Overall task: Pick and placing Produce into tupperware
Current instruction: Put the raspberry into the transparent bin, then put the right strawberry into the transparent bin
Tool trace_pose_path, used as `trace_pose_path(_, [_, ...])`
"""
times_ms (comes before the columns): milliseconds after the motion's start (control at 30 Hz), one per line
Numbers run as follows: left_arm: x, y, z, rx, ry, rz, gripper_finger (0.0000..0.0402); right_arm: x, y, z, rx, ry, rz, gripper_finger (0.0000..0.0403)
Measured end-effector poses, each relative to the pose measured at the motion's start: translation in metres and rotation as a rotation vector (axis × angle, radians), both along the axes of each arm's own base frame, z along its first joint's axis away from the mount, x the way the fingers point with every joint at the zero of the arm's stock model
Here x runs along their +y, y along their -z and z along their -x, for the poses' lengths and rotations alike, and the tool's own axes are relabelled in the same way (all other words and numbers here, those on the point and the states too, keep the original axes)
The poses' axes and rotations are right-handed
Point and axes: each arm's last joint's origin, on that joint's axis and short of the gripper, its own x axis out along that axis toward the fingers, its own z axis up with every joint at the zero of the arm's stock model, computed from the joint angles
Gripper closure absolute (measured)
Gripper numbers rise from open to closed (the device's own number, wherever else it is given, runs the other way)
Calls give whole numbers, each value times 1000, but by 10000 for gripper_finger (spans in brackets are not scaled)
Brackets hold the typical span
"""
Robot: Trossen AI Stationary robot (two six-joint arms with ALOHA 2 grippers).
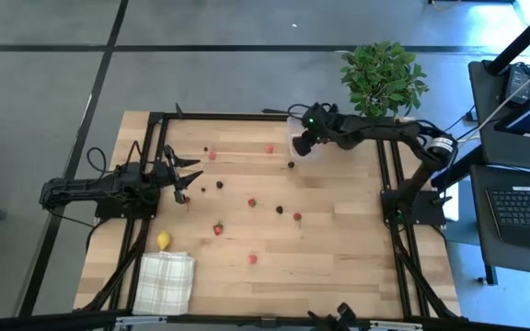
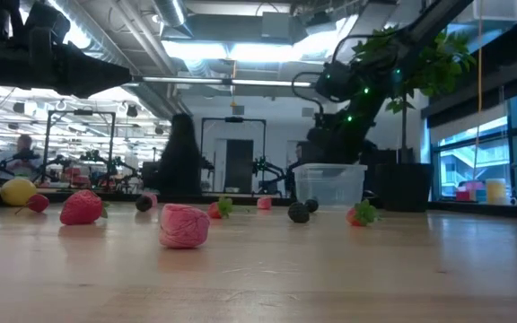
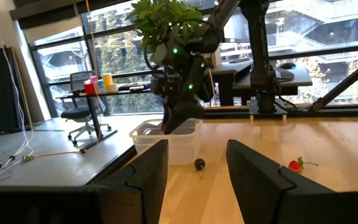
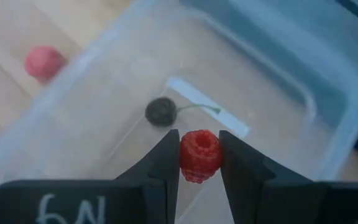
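Observation:
The tupperware [image 1: 294,147], a clear box, stands near the table's far edge, right of the middle; it also shows in the low view [image 2: 330,184] and the left wrist view [image 3: 178,148]. A dark berry [image 4: 160,112] with a stem lies on its floor. My right gripper [image 4: 199,135] hangs over the box's inside, shut on a red raspberry [image 4: 199,155]. Red and dark produce pieces [image 1: 252,202] lie scattered on the wood, and a yellow lemon [image 1: 164,241] rests near the left. My left gripper [image 1: 187,175] stands open at the table's left, holding nothing. My right gripper pinches the raspberry's two sides [image 4: 185,155] between its two fingers, near their free ends. The fingers slant downward from the table's right side. The raspberry is lifted clear, above the open box, touching neither wall nor floor.
A white checked cloth [image 1: 166,280] lies at the near left corner. A potted green plant [image 1: 383,78] stands just beyond the table's far right corner, behind the box. A red piece [image 4: 44,61] lies on the wood just outside the box wall.

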Motion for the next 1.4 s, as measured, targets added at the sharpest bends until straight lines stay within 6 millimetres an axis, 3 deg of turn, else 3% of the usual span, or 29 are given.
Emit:
trace_pose_path(233, [0,0,0,1,0,0,244,-1,7,-1,18,-1,-12,301])
trace_pose_path(633, [0,0,0,1,0,0,244,-1,7,-1,18,-1,-13,259])
trace_pose_path(1200, [0,0,0,1,0,-1,244,-1,6,-2,14,-7,-6,255])
trace_pose_path(1400, [0,0,0,1,-1,-1,244,3,-7,-1,-24,-13,18,255])
